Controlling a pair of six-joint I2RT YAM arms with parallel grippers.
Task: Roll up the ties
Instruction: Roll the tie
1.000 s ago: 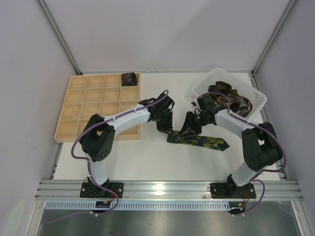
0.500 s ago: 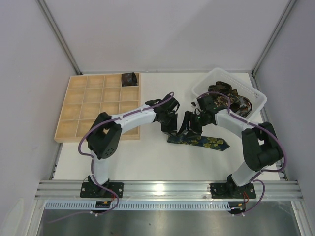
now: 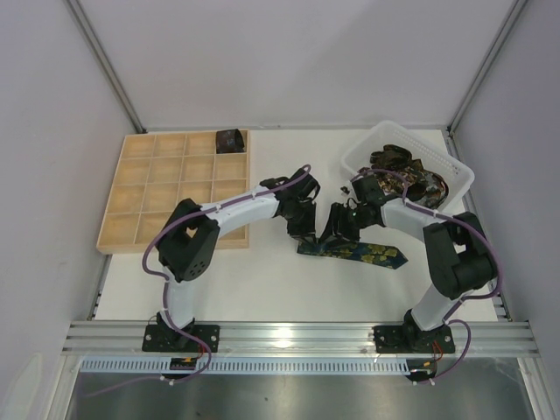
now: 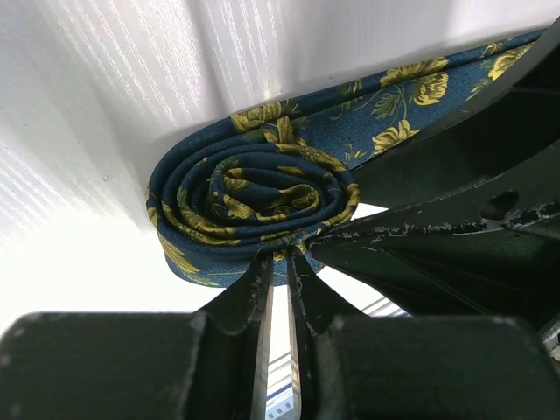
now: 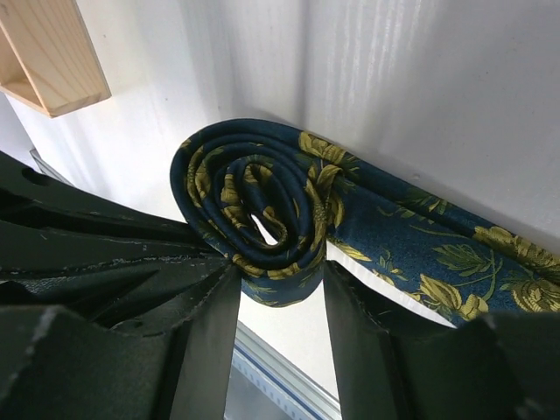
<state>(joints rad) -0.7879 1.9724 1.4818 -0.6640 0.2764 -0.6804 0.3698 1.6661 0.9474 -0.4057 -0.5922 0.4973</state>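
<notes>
At mid table [image 3: 262,280], your left claw [image 4: 280,261] is clenched on the coiled end of the navy tie [image 4: 254,201]. Your right claw [image 5: 280,282] straddles that coil, and I cannot tell whether it squeezes. The tie's unrolled length lies flat.

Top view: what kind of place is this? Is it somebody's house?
Probably a robot lab workcell, not a house: a white table walled by plain grey panels, the left arm and right arm bolted to a metal rail, practising on a navy tie.
</notes>
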